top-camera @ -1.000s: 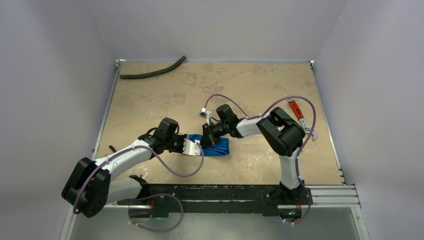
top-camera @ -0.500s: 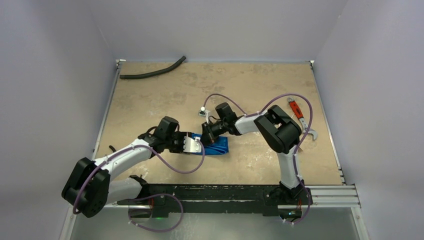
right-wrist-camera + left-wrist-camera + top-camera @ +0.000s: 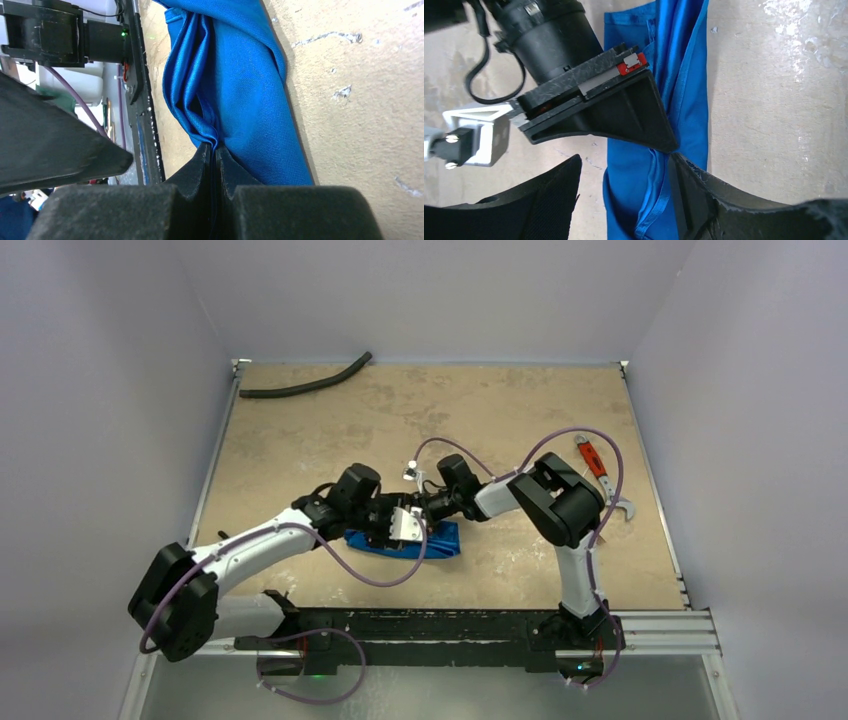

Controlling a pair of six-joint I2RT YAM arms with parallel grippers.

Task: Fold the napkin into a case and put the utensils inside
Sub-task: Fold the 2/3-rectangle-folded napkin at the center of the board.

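The blue napkin lies folded into a long narrow strip on the table between the two arms. My right gripper is shut on a pleat along the strip's edge, its black wedge reaching the cloth from the left in the left wrist view. My left gripper hovers open over the napkin. One of its fingers is above bare table, the other sits at the cloth's right part. In the top view both grippers meet over the cloth. The utensils are out of view.
A black curved hose lies at the table's back left corner. A red-handled wrench rests near the right edge, behind the right arm's elbow. Purple cables loop over both arms. The metal rail runs along the near edge.
My left gripper has opened and moved right, over the napkin. The cloth now stretches further left under it. The right gripper has kept its grip.
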